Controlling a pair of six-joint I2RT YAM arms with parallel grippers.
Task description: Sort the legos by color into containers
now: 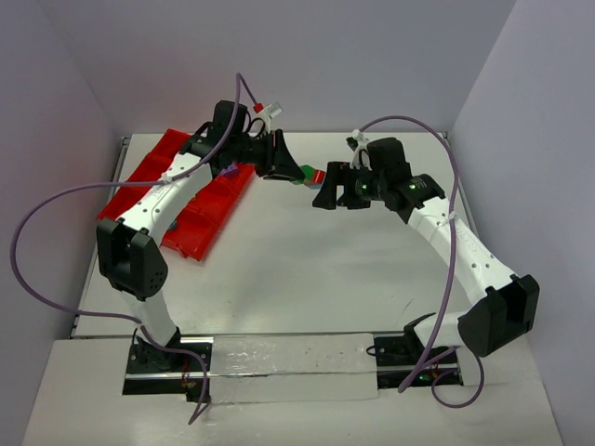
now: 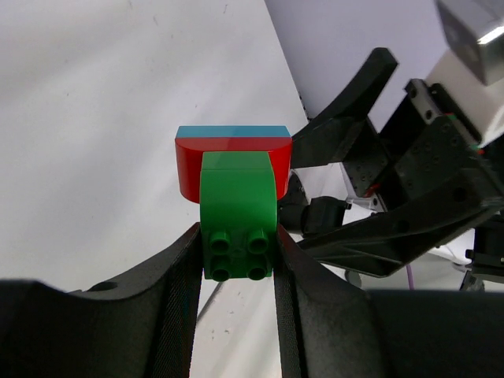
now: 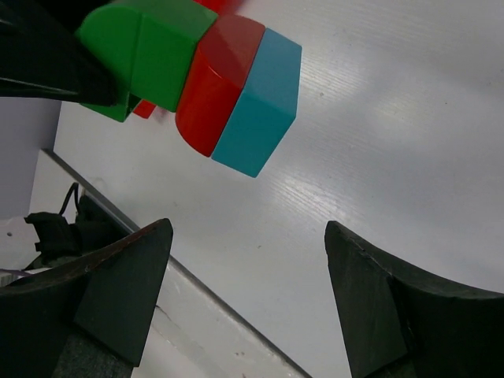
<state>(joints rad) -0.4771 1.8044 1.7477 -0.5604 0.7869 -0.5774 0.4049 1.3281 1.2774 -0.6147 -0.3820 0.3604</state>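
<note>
My left gripper (image 2: 236,260) is shut on the green brick (image 2: 238,213) of a joined stack. A red brick (image 2: 189,169) and a cyan brick (image 2: 232,131) are stuck on its far end. It holds the stack above the table, at the middle back in the top view (image 1: 310,174). My right gripper (image 3: 248,236) is open and empty, its jaws wide apart just short of the cyan end (image 3: 260,102). In the top view it (image 1: 327,189) faces the stack from the right. The red tray (image 1: 200,218) lies at the left, partly hidden by my left arm.
A purple brick (image 1: 227,171) shows in the tray beside my left arm. The table's back edge and wall run close behind the grippers (image 3: 197,279). Cables loop from both arms.
</note>
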